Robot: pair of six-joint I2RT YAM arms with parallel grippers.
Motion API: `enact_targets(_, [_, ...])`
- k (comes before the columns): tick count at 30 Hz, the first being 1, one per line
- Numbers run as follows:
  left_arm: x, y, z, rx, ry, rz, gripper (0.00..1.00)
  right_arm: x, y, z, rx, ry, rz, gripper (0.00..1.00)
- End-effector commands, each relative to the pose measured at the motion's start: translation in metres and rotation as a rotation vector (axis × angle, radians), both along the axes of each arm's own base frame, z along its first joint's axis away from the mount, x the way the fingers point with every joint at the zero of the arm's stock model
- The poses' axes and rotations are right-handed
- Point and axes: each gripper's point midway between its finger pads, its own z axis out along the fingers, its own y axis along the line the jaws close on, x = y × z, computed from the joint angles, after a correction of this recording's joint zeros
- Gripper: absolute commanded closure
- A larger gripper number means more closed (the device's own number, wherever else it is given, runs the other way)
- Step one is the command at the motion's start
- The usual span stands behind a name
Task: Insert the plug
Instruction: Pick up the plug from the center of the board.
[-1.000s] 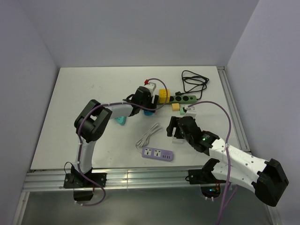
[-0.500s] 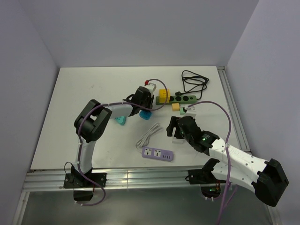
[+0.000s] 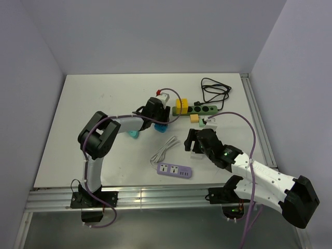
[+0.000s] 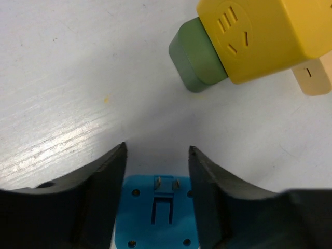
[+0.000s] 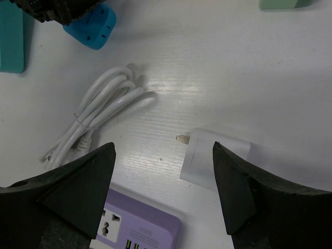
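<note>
Bare white tabletop (image 4: 78, 78) lies open ahead of the left gripper (image 4: 157, 155), up to the green power strip (image 4: 196, 57) with its yellow cube adapter (image 4: 264, 36). The fingers stand apart, straddling the blue plastic plug (image 4: 158, 218); whether they touch it is unclear. The plug's prongs point forward, toward the strip. The right gripper (image 5: 163, 150) hangs wide over a white plug (image 5: 212, 161).

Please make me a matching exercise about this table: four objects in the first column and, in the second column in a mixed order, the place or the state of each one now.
Column one
1. blue plug
2. yellow cube
3. white cable
4. white plug

Column two
A. on the end of the green strip
B. folded into loops and tied
C. between the fingers of the left tool
D. on the table below the open right tool

Pairs: 1-C, 2-A, 3-B, 4-D
</note>
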Motion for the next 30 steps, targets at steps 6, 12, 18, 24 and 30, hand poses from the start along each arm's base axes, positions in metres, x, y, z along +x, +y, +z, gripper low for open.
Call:
enact_targets(6, [-0.006,0.0,0.009,-0.029,-0.002,-0.016,0.49,0.004,0.003,0.006,0.014,-0.034,0.004,0.18])
enact_targets(12, [-0.007,0.001,0.014,-0.035,-0.015,-0.012,0.63,0.004,0.004,0.005,0.011,-0.03,0.009,0.18])
enact_targets(18, [-0.007,0.0,0.017,-0.042,-0.021,-0.011,0.75,0.005,0.004,0.005,0.011,-0.03,0.006,0.18])
enact_targets(24, [-0.007,0.0,0.035,-0.074,-0.043,-0.005,0.8,0.006,0.007,0.013,0.024,-0.048,0.016,0.19])
enact_targets(30, [-0.012,0.004,0.068,-0.117,-0.084,0.008,0.81,0.003,0.022,0.023,0.076,-0.059,0.09,0.21])
